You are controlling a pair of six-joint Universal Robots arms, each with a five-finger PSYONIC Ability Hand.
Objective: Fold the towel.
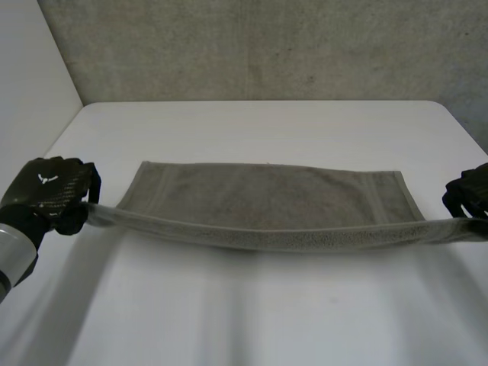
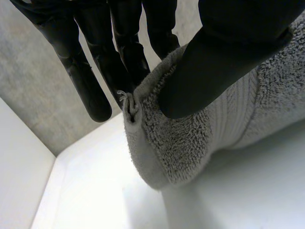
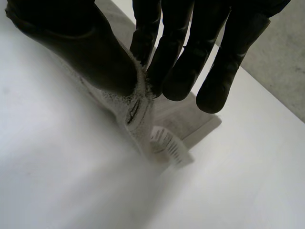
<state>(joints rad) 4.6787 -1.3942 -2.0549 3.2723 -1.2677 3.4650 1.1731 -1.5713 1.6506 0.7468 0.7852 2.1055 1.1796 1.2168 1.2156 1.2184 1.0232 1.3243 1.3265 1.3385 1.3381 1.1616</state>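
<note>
A grey-green towel [image 1: 267,194] lies across the white table [image 1: 259,305], its far half flat and its near long edge lifted and stretched between my two hands. My left hand [image 1: 47,192] pinches the near left corner. In the left wrist view the thumb [image 2: 214,71] presses the towel corner [image 2: 162,138] against the fingers [image 2: 119,57]. At the table's right side, my right hand [image 1: 469,192] pinches the near right corner. In the right wrist view its thumb [image 3: 81,47] and fingers [image 3: 167,57] clamp the cloth [image 3: 138,112], with a white label [image 3: 169,145] hanging below.
A grey concrete wall [image 1: 267,46] stands behind the table's far edge. A white side panel [image 1: 30,69] rises at the left. Bare tabletop lies between the towel and the near edge.
</note>
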